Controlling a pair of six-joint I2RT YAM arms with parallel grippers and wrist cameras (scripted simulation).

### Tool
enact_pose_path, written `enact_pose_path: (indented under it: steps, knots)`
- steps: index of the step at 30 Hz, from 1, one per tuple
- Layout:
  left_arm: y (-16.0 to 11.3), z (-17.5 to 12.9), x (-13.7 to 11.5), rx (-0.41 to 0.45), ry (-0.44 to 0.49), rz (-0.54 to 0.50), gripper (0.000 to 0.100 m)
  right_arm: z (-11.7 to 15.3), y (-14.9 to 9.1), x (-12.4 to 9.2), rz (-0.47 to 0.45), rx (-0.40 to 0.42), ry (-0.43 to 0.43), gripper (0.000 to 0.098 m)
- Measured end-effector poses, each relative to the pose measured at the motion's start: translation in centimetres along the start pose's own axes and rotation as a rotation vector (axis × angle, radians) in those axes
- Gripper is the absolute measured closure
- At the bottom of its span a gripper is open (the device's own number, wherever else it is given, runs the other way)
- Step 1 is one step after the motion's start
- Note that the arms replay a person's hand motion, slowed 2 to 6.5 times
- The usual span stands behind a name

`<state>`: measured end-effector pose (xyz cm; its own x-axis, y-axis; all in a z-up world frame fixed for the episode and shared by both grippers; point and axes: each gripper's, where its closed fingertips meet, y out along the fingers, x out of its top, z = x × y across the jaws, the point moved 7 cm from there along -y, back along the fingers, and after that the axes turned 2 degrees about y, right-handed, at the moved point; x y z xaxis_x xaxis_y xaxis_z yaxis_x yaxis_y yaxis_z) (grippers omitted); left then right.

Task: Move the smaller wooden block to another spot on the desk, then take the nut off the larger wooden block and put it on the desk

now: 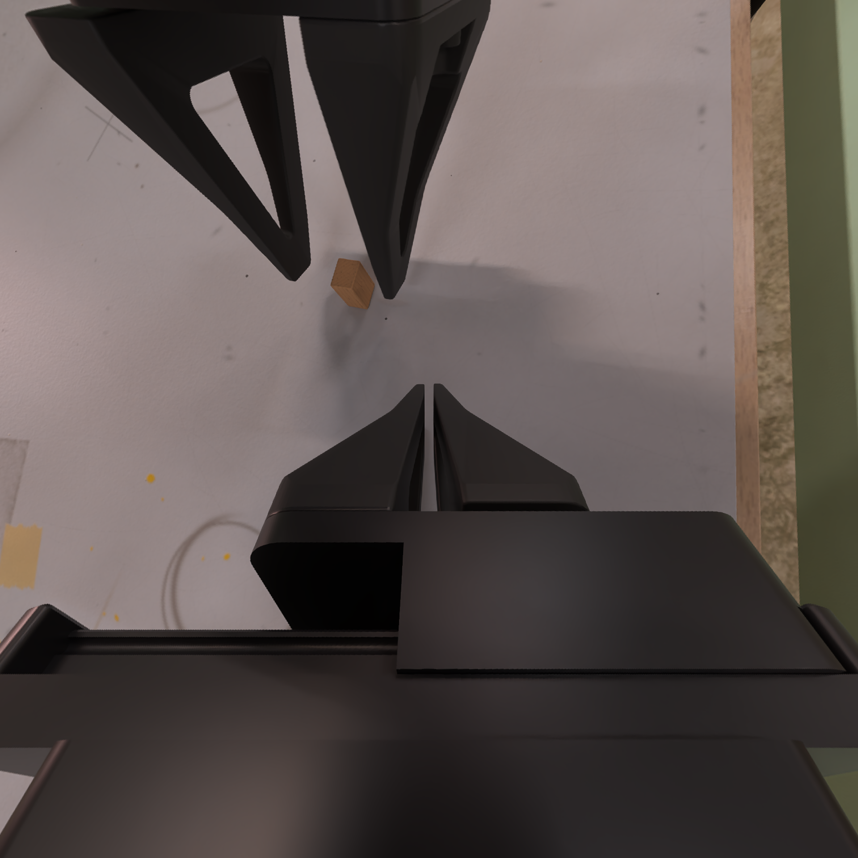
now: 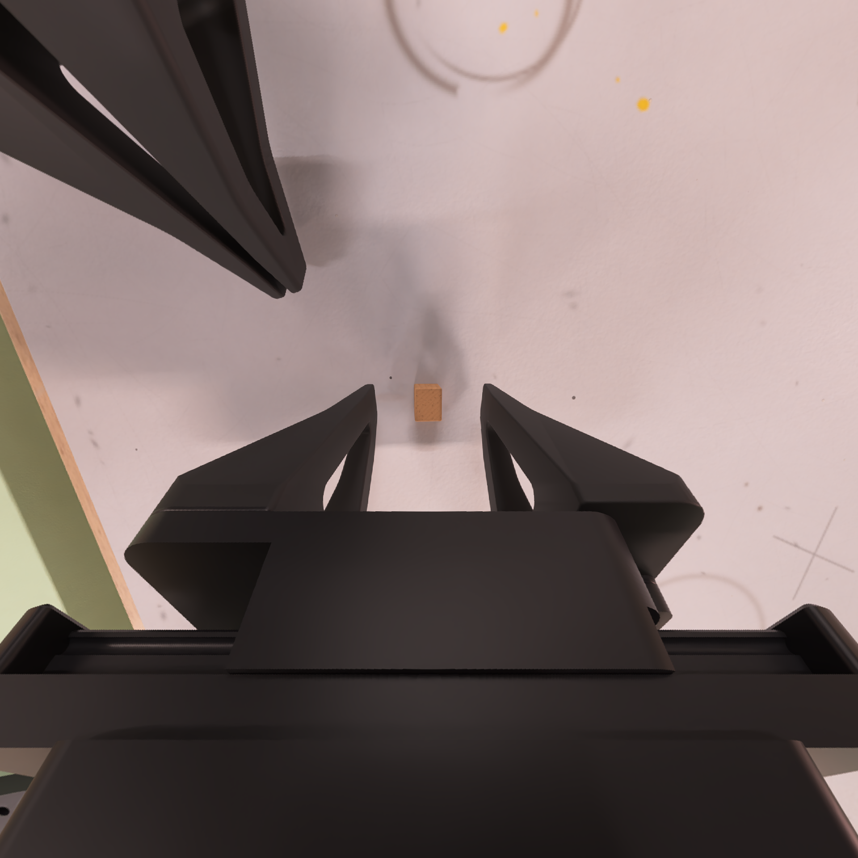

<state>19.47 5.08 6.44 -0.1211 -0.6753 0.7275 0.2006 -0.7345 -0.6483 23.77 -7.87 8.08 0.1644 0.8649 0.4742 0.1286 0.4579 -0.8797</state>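
A small light-brown wooden block [image 2: 427, 402] sits on the pale desk [image 2: 603, 278]. My right gripper [image 2: 428, 387] is open, with one finger on each side of the block and a clear gap on both sides. In the left wrist view the same block [image 1: 353, 289] looks tilted and shows between the right gripper's [image 1: 341, 288] open fingertips. My left gripper [image 1: 429, 386] is shut and empty, hovering a short way from the block. It also shows in the right wrist view [image 2: 288, 291] at the upper left. The larger wooden block and the nut are not in view.
The desk's wooden edge [image 1: 743, 278] runs down the right of the left wrist view and shows at the left of the right wrist view [image 2: 46, 418]. The desk bears ring marks [image 2: 487, 69], yellow spots [image 2: 643, 104] and a piece of tape [image 1: 18, 557].
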Motion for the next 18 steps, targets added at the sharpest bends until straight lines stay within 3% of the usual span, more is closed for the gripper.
enact_pose_path:
  steps: [10, 18]
  knots:
    - [0.0, 0.0, 0.0, 0.0, 0.0, 0.0, 0.097, 0.2, -0.7, 0.2, -0.046, -0.012, -0.009, 0.0566]
    - [0.0, 0.0, 0.0, -0.002, -0.001, 0.001, 0.097, -0.5, -3.3, 2.7, -0.173, -0.033, -0.044, 0.0587]
